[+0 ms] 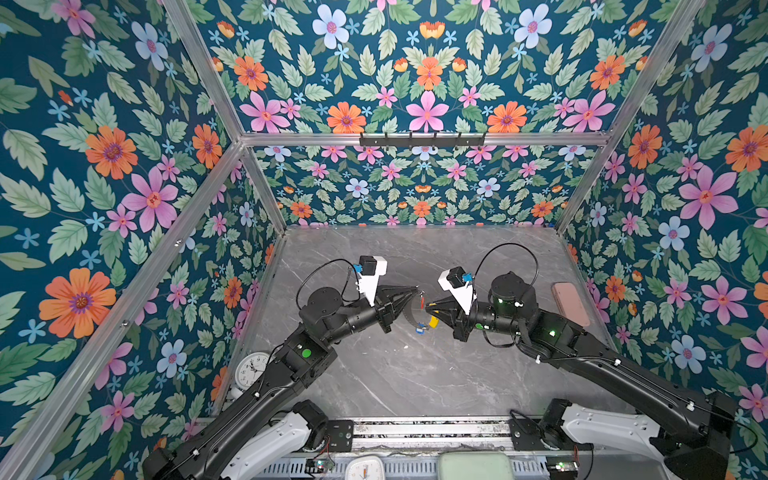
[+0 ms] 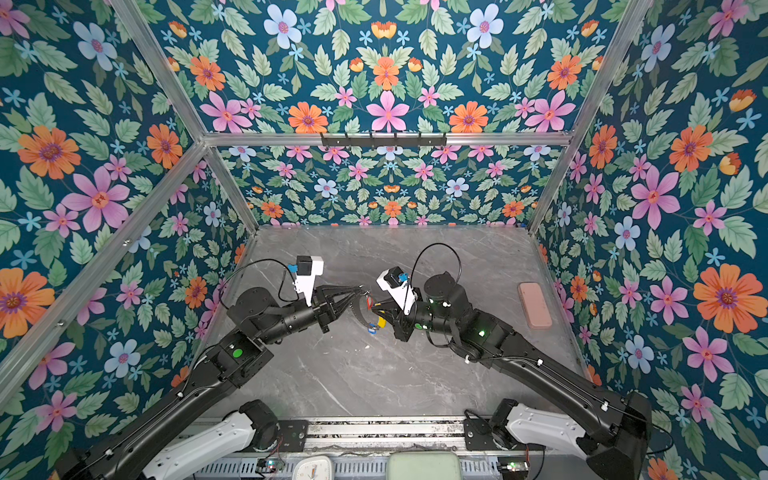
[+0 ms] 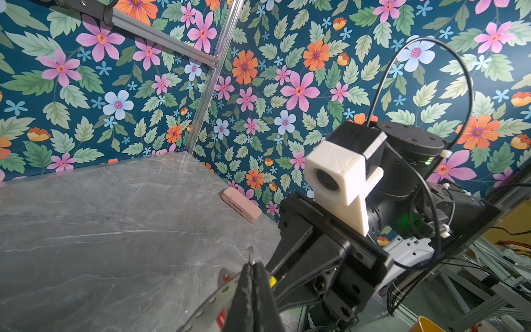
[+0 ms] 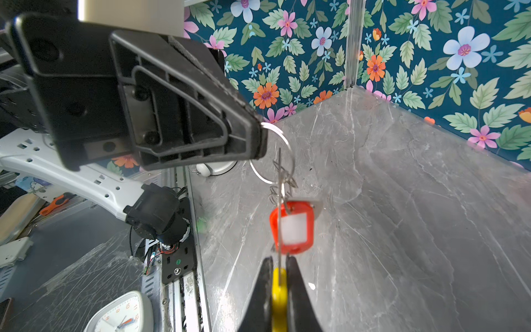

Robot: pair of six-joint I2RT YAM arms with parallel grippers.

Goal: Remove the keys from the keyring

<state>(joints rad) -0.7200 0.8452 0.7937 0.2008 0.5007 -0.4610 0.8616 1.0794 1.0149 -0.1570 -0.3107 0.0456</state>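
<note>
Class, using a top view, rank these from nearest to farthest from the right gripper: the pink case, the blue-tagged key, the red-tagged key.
Measured from the right gripper, which is shut on the yellow section of the keyring:
1. The red-tagged key, just off its fingertips.
2. The blue-tagged key, lower on the hoop, toward the table's near edge.
3. The pink case, far off by the right wall.

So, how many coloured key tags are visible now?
2. The red tag hangs from the keyring; the blue tag is beside its yellow section. Others may be hidden.
</note>
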